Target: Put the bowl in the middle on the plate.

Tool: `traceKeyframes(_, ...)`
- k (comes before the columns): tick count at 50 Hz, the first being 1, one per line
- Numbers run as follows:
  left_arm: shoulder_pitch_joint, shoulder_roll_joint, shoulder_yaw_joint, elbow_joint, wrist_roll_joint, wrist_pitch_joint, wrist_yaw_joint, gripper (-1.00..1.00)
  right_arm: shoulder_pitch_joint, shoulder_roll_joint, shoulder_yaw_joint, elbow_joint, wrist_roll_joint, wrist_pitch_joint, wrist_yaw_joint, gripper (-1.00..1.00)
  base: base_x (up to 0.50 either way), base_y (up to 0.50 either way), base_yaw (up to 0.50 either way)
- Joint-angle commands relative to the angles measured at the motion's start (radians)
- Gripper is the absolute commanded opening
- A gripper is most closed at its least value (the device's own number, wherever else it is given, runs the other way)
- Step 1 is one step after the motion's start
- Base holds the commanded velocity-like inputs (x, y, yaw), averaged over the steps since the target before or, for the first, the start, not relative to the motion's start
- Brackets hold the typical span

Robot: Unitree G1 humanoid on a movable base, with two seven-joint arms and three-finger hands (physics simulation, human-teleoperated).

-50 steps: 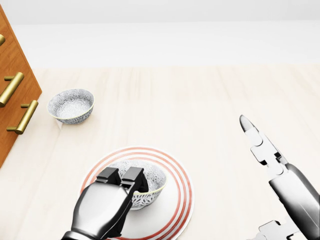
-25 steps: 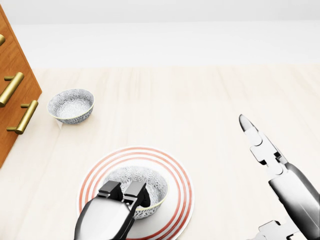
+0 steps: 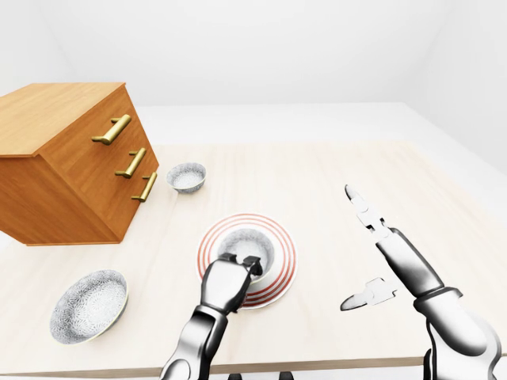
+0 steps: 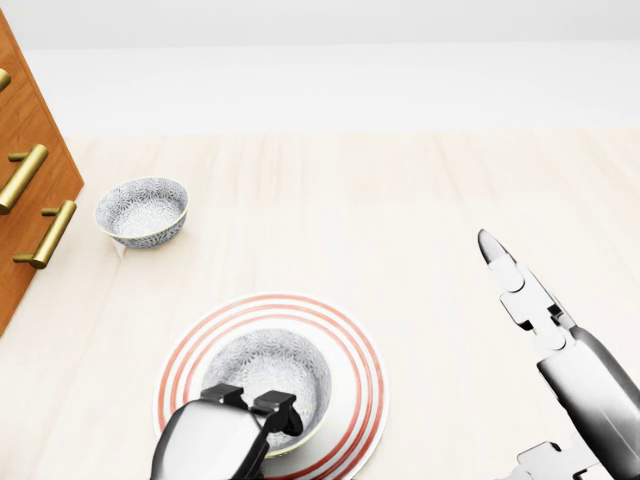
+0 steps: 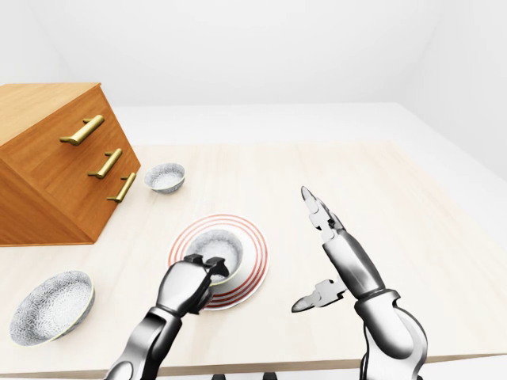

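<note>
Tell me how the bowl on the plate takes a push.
The bowl looks like rigid glazed ceramic: probably slippery, chippable. Flat on the smooth plate, it would likely slide, not roll. A push at its rim might tip it.

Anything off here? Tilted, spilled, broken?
Nothing stands out. The bowl sits upright, roughly centred on the plate, left hand gripping its near rim. The far bowl and the wide bowl are upright too.
</note>
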Motion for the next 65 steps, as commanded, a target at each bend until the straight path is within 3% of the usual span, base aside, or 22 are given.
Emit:
traceKeyframes(1, 0.002, 0.0, -0.003, 0.027, 0.022, 0.0, -0.012, -0.04, 0.0, 0.0, 0.0, -0.002, -0.001, 0.0, 0.002, 1.0, 0.0, 0.0, 0.0)
traceKeyframes(2, 0.002, 0.001, -0.002, 0.016, 0.019, 0.0, -0.027, -0.18, 0.0, 0.0, -0.001, -0.001, -0.001, 0.0, 0.001, 1.0, 0.0, 0.0, 0.0)
traceKeyframes(4, -0.001, 0.001, -0.001, 0.021, 0.02, 0.0, -0.024, -0.25, 0.001, 0.0, -0.001, -0.001, -0.001, 0.0, 0.001, 1.0, 0.0, 0.0, 0.0)
traceKeyframes(8, -0.002, 0.0, 0.0, 0.011, 0.021, 0.0, -0.032, -0.18, 0.001, 0.0, -0.002, 0.002, 0.0, 0.0, 0.0, 1.0, 0.0, 0.0, 0.0)
traceKeyframes(17, -0.006, -0.005, 0.004, -0.001, 0.018, 0.0, -0.037, -0.23, -0.001, -0.001, -0.001, 0.007, 0.0, 0.0, -0.001, 1.0, 0.0, 0.0, 0.0)
traceKeyframes(20, -0.006, -0.006, 0.009, -0.008, 0.017, 0.0, -0.034, -0.11, -0.001, -0.001, 0.0, 0.006, 0.0, 0.0, -0.001, 1.0, 0.0, 0.0, 0.0)
traceKeyframes(21, -0.005, -0.006, 0.009, -0.01, 0.015, 0.0, -0.034, 0.11, -0.001, -0.001, -0.001, 0.005, 0.001, 0.0, -0.001, 1.0, 0.0, 0.0, 0.0)
traceKeyframes(22, -0.002, -0.007, 0.008, -0.018, 0.015, 0.0, -0.039, 0.51, -0.001, -0.001, 0.0, 0.004, 0.0, 0.0, 0.0, 1.0, 0.0, 0.0, 0.0)
traceKeyframes(24, -0.007, -0.01, 0.012, -0.013, 0.01, 0.0, -0.023, 0.97, -0.001, 0.0, 0.0, 0.0, 0.0, 0.0, 0.002, 1.0, 0.0, 0.0, 0.0)
traceKeyframes(45, -0.011, -0.011, 0.032, -0.059, -0.044, 0.0, -0.067, 1.0, -0.004, -0.003, 0.0, 0.009, 0.002, 0.0, -0.001, 1.0, 0.0, 0.0, 0.0)
traceKeyframes(46, 0.0, -0.025, 0.044, -0.106, -0.115, 0.001, -0.104, 1.0, -0.005, -0.004, 0.0, 0.01, 0.003, 0.0, -0.001, 1.0, 0.0, 0.0, 0.0)
traceKeyframes(48, 0.005, -0.024, 0.054, -0.161, -0.151, 0.008, -0.141, 1.0, -0.006, -0.004, -0.002, 0.014, 0.004, 0.0, -0.002, 1.0, 0.0, 0.0, 0.0)
traceKeyframes(50, 0.015, -0.028, 0.085, -0.289, -0.239, 0.046, -0.25, 1.0, -0.006, -0.004, -0.001, 0.012, 0.003, 0.0, -0.001, 1.0, 0.0, 0.0, 0.0)
traceKeyframes(51, 0.015, -0.027, 0.086, -0.294, -0.241, 0.048, -0.254, 1.0, -0.006, -0.004, -0.001, 0.012, 0.003, 0.0, -0.001, 1.0, 0.0, 0.0, 0.0)
traceKeyframes(52, 0.015, -0.048, 0.118, -0.432, -0.338, 0.107, -0.367, 1.0, -0.006, -0.004, -0.001, 0.007, 0.003, 0.0, 0.0, 1.0, 0.0, 0.0, 0.0)
traceKeyframes(53, -0.004, -0.043, 0.154, -0.489, -0.355, 0.136, -0.405, 1.0, -0.006, -0.004, 0.0, 0.007, 0.002, 0.0, 0.001, 1.0, 0.0, 0.0, 0.0)
traceKeyframes(54, -0.023, -0.054, 0.195, -0.583, -0.415, 0.175, -0.493, 1.0, -0.005, -0.004, 0.0, 0.01, 0.002, 0.0, -0.001, 1.0, 0.0, 0.0, 0.0)
traceKeyframes(55, -0.04, -0.047, 0.234, -0.626, -0.437, 0.175, -0.535, 1.0, -0.005, -0.004, 0.0, 0.01, 0.003, 0.0, -0.002, 1.0, 0.0, 0.0, 0.0)
traceKeyframes(59, -0.042, -0.05, 0.239, -0.629, -0.437, 0.175, -0.54, 1.0, -0.005, -0.004, -0.001, 0.009, 0.003, 0.0, -0.001, 1.0, 0.0, 0.0, 0.0)
traceKeyframes(60, -0.091, -0.017, 0.399, -0.744, -0.523, 0.175, -0.647, 1.0, -0.003, -0.002, -0.004, -0.002, 0.007, 0.0, 0.001, 1.0, 0.0, 0.0, 0.0)
traceKeyframes(62, -0.098, -0.023, 0.417, -0.75, -0.527, 0.175, -0.647, 1.0, -0.003, -0.002, -0.005, -0.003, 0.007, 0.0, 0.002, 1.0, 0.0, 0.0, 0.0)
traceKeyframes(65, -0.198, 0.008, 0.582, -0.841, -0.617, 0.175, -0.647, 1.0, -0.004, -0.003, -0.004, -0.003, 0.011, 0.0, 0.003, 1.0, 0.0, 0.0, 0.0)
